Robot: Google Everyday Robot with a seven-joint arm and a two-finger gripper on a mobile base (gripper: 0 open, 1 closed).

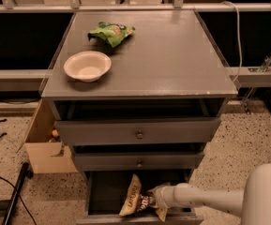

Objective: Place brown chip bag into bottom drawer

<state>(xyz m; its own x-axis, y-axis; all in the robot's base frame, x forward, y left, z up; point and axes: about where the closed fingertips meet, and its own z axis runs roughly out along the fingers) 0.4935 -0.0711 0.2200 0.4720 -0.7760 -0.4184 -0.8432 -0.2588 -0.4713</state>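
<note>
The brown chip bag [131, 199] stands tilted inside the open bottom drawer [125, 218], its tan end up and white lettering showing. My gripper [153, 199] reaches into the drawer from the right on the white arm [205, 199] and is shut on the bag's right side. The bag's lower part is in view above the drawer front.
The middle drawer [139, 162] and top drawer [139, 134] stick out slightly above the bottom one. A white bowl [87, 65] and a small green bag [110, 33] lie on the cabinet top. A cardboard box [43, 149] and a black pole [14, 196] are on the floor at left.
</note>
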